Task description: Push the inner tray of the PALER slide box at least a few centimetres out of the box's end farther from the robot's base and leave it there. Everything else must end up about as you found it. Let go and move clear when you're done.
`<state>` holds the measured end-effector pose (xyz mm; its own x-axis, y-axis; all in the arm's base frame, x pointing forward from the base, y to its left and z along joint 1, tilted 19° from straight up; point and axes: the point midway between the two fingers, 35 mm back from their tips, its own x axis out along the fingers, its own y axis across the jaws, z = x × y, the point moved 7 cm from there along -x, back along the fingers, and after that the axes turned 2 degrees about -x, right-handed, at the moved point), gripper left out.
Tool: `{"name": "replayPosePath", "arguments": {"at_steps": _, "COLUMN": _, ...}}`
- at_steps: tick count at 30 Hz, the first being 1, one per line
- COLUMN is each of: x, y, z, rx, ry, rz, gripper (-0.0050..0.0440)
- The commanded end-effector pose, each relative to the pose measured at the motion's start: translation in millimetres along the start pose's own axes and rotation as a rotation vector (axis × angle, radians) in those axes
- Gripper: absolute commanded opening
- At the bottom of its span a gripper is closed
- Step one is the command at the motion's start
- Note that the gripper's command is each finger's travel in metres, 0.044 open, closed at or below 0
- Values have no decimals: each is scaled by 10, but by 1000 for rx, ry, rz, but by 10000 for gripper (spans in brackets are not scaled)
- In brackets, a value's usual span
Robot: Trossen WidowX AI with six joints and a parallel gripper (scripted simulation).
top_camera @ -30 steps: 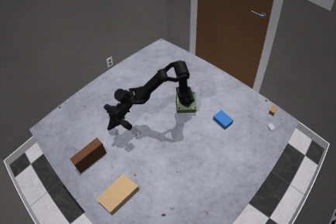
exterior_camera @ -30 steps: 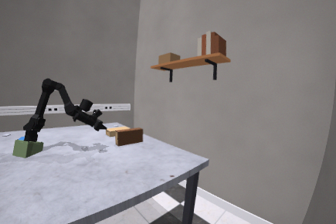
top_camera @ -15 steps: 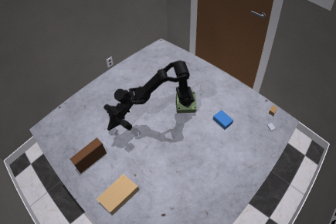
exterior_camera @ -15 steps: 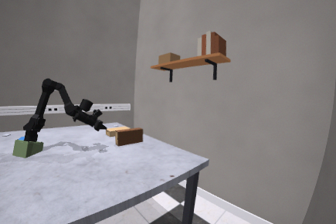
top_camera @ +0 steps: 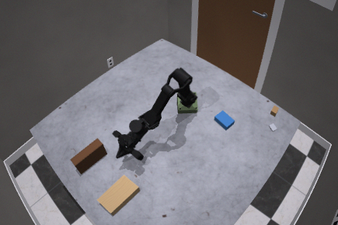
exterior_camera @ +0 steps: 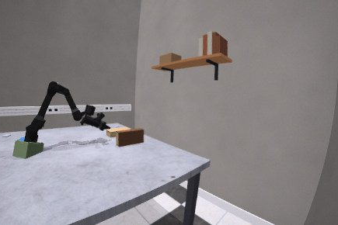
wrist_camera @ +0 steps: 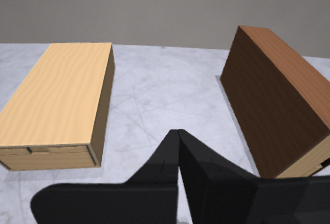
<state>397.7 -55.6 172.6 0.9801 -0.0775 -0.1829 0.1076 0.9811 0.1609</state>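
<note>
two slide boxes are lying ahead of the arm in the wrist view, and going from left to right: the paler slide box is lying flat at the left, its near end face showing a tray front with a small notch, the tray looking flush with the box and not yet pushed out at all; the gripper is sitting in the middle, pointing into the gap between the two boxes, its fingers clenched tight together with nothing between them; the darker slide box is standing on its long edge at the right, near the gripper but not touching it; in the top view the same order is reversed, the darker box directly left of the gripper and the paler one well apart from it toward the table's near edge; the step in hand is, as i judge it, the approach, with the closed fingertips being readied as a pusher; the next move is calling for the tips to swing left and drop to the height of the paler box's near end face, line up on the tray front inside the sleeve's rim, then press straight along the box's length so the tray is emerging from the far end; the risks are shoving the whole box instead of the tray, and brushing the darker box while turning.
</note>
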Motion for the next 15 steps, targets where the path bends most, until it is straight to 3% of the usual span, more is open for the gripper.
{"name": "replayPosePath", "arguments": {"at_steps": 1, "x": 142, "y": 362, "z": 60, "rx": 15, "ry": -70, "rz": -45, "gripper": -50}}
{"name": "replayPosePath", "arguments": {"at_steps": 7, "x": 92, "y": 1195, "z": -10, "rx": 78, "ry": -160, "rz": -61, "gripper": -50}}
{"name": "replayPosePath", "arguments": {"at_steps": 15, "x": 75, "y": 1290, "z": -17, "rx": 89, "ry": -175, "rz": -68, "gripper": -50}}
